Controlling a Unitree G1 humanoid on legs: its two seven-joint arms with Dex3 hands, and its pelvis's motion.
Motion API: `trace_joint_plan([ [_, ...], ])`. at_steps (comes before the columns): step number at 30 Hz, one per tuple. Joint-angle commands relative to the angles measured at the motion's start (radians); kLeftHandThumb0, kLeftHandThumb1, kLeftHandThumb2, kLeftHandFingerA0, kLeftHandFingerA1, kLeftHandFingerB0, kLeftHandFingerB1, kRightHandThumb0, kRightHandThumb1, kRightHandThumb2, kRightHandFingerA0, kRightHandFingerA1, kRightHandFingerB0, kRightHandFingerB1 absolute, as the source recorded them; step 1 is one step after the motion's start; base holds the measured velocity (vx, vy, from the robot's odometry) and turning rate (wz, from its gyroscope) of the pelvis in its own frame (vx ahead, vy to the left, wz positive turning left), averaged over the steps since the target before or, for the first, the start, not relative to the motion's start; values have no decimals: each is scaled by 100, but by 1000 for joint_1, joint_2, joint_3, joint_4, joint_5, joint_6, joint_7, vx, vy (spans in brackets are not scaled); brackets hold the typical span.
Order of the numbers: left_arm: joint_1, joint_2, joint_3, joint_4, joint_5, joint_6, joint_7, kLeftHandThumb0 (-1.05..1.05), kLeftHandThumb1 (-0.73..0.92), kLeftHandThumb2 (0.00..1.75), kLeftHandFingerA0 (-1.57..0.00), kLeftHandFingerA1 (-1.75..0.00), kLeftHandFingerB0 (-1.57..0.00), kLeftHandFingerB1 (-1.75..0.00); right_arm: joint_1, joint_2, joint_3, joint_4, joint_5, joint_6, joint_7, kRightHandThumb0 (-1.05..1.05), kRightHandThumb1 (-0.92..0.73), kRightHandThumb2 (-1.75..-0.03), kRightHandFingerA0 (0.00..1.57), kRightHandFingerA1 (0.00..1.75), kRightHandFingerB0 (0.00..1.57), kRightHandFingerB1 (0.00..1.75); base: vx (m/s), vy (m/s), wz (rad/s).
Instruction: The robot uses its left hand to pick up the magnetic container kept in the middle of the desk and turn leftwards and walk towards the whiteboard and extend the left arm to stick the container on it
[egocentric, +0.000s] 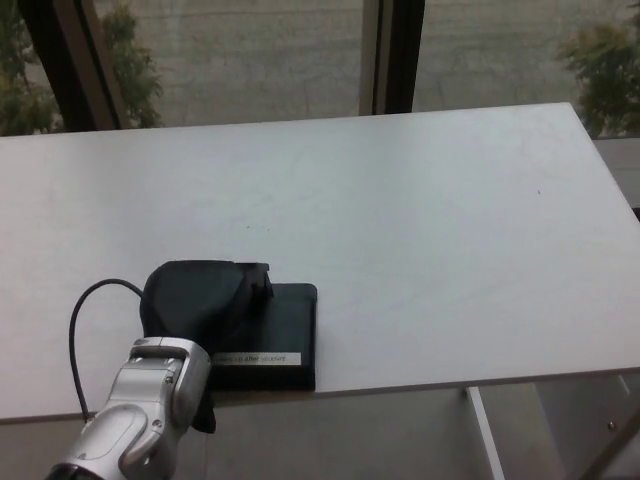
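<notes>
Spanning the view, the bench (420, 220) carries the black container (285, 325) at its near edge, long side along that edge. The container's left end is covered by the left hand (195, 300), fingers (260, 280) curled closed upon it.

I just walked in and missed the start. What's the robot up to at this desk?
The robot's left hand is resting over the left part of a flat black magnetic container, which sits near the front edge of the white desk. The container lies flat on the desk and has not yet been lifted. This view does not show whether the hand actually grips it. The right hand is out of view.
</notes>
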Motion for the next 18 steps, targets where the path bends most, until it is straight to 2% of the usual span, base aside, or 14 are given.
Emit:
trace_joint_plan([
  [1, 132, 11, -10, 179, -11, -16, 71, -20, 76, 76, -90, -145, -81, -107, -7, -1, -3, 6, -1, 1, -12, -53, -82, -65, 85, 60, 73, 47, 0, 0, 0],
  [3, 131, 9, -9, 187, -11, -20, 76, -20, 76, 76, -90, -145, -81, -107, -8, -1, -3, 7, -2, 2, -11, -53, -82, -65, 85, 60, 73, 47, 0, 0, 0],
  [4, 131, -15, 49, 175, -58, 0, 93, -15, 68, 74, -81, -123, -71, -82, -9, 0, -2, 9, -3, -1, -13, -52, -82, -65, 85, 60, 74, 48, 0, 0, 0],
  [5, 132, -26, 78, 173, -77, 3, 116, -16, 71, 72, -84, -118, -72, -79, -7, 1, -2, 9, -4, -7, -15, -52, -82, -65, 85, 61, 75, 48, 0, 0, 0],
  [6, 132, -29, 85, 178, -73, -3, 124, -16, 71, 72, -84, -118, -72, -79, -6, 1, -2, 8, -4, -9, -16, -52, -82, -65, 85, 61, 75, 48, 0, 0, 0],
  [7, 129, -34, 96, 175, -74, 4, 114, -17, 72, 72, -84, -127, -74, -91, -11, 0, -2, 15, -4, 2, -12, -53, -82, -65, 85, 58, 73, 47, 0, 0, 0],
  [10, 121, -42, 103, 180, -60, 12, 108, -13, 64, 70, -86, -129, -76, -89, -13, -3, 1, 21, -9, 7, -17, -54, -82, -65, 86, 59, 75, 47, 0, 0, 0],
  [12, 116, -45, 104, 190, -52, 13, 108, -15, 67, 70, -86, -127, -77, -94, -11, 0, -1, 25, -7, -1, -16, -53, -82, -65, 86, 60, 75, 47, 0, 0, 0],
  [13, 117, -55, 120, 181, -68, 9, 110, -22, 75, 71, -86, -134, -79, -96, -12, -2, 1, 29, -10, 0, -18, -55, -83, -65, 88, 61, 75, 47, 0, 0, 0],
  [14, 117, -60, 128, 177, -74, 6, 111, -22, 75, 71, -86, -134, -79, -96, -13, -3, 2, 30, -12, 0, -19, -55, -83, -65, 88, 61, 75, 47, 0, 0, 0],
  [15, 122, -79, 157, 166, -99, 5, 127, -21, 77, 69, -87, -121, -78, -79, -11, -2, 2, 32, -13, 1, -20, -55, -83, -65, 88, 61, 75, 47, 0, 0, 0],
  [16, 124, -89, 172, 162, -108, 3, 134, -21, 77, 69, -87, -121, -78, -79, -10, -2, 2, 32, -13, 2, -20, -55, -83, -65, 88, 61, 75, 47, 0, 0, 0],
  [17, 141, -121, 228, 143, -151, -2, 156, -20, 76, 70, -84, -145, -79, -95, -2, 1, 2, 33, -14, -2, -21, -55, -83, -65, 88, 61, 74, 47, 0, 0, 0],
  [18, 140, -160, 292, 121, -203, -15, 191, -18, 83, 68, -77, -175, -64, -156, 1, 4, 0, 34, -12, -7, -24, -54, -81, -65, 93, 67, 76, 47, 0, 0, 0],
])
